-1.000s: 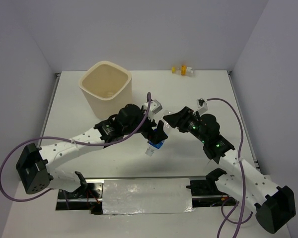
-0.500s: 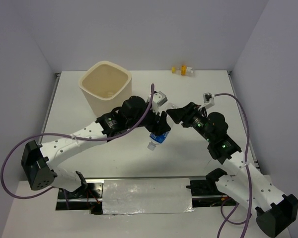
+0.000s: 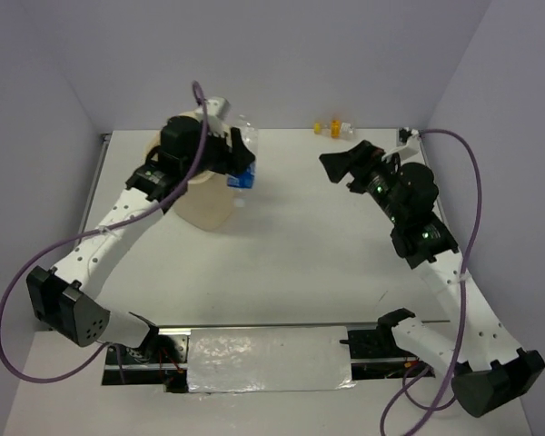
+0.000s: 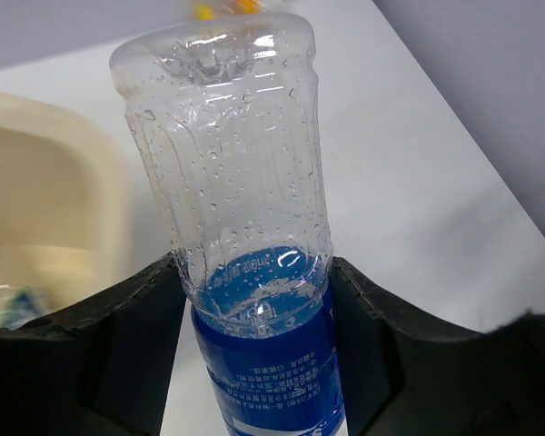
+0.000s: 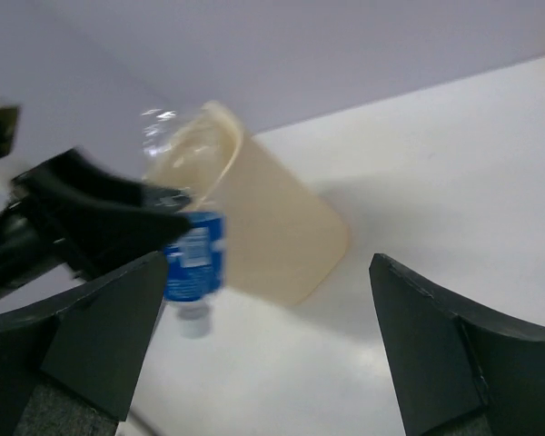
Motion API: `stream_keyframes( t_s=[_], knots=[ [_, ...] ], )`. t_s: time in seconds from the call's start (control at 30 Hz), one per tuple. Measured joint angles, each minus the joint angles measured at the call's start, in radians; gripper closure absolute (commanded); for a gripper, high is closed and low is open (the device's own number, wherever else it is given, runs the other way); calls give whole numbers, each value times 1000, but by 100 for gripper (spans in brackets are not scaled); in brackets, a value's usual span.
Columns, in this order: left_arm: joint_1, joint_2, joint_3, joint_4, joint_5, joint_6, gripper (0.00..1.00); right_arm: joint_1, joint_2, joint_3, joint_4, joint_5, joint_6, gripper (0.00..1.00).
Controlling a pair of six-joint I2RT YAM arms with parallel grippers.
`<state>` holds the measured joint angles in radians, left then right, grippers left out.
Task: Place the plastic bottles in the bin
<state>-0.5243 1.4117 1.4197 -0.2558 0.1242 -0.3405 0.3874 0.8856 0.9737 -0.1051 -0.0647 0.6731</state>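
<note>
Sitting clamped in left hand: blue-label bottle, inverted.

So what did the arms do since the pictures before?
The left gripper, shut on the blue-label bottle, carried it from mid-table up to the bin's right side, cap down, not yet inside. The right gripper, open and empty, pulled back toward the far right. The bin and the tiny bottle at the far edge stayed put.

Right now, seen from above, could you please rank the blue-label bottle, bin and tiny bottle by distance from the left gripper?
1. Blue-label bottle: held in the left gripper.
2. Bin: just beside it, leftward.
3. Tiny bottle: back edge, off right.
</note>
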Motion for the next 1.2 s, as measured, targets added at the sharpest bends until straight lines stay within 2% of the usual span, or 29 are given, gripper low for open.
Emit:
stream_keyframes(
  t_s=[0.2, 0.37, 0.47, 0.5, 0.6, 0.67, 0.7, 0.8, 0.97, 1.07, 1.2],
  knots=[
    [266, -39, 57, 14, 27, 0, 95, -208, 260, 215, -5, -113, -209, 0],
    [403, -39, 108, 61, 44, -3, 92, -234, 606, 525, -51, -135, -500, 0],
    [453, -29, 117, 72, 34, -3, 75, -233, 824, 729, -79, -99, -621, 0],
    [463, -23, 116, 79, 25, -3, 61, -235, 912, 828, -127, -77, -651, 0],
    [470, -4, 94, 95, 10, -3, 34, -249, 1160, 1092, -182, -46, -700, 0],
    [470, 14, 80, 99, 7, -2, 26, -266, 1296, 1220, -194, -48, -729, 0],
    [469, 25, 79, 98, 6, -2, 14, -276, 1345, 1256, -194, -53, -745, 0],
    [468, 66, 82, 99, 5, 2, 1, -309, 1440, 1276, -181, -101, -826, 0],
    [468, 134, 117, 80, 5, 2, 1, -340, 1511, 1281, -170, -107, -1008, 0],
    [468, 156, 133, 72, 13, 2, 1, -340, 1574, 1357, -167, -87, -1130, 0],
    [468, 164, 148, 69, 18, 3, 1, -328, 1622, 1370, -151, -61, -1289, 0]
  ],
)
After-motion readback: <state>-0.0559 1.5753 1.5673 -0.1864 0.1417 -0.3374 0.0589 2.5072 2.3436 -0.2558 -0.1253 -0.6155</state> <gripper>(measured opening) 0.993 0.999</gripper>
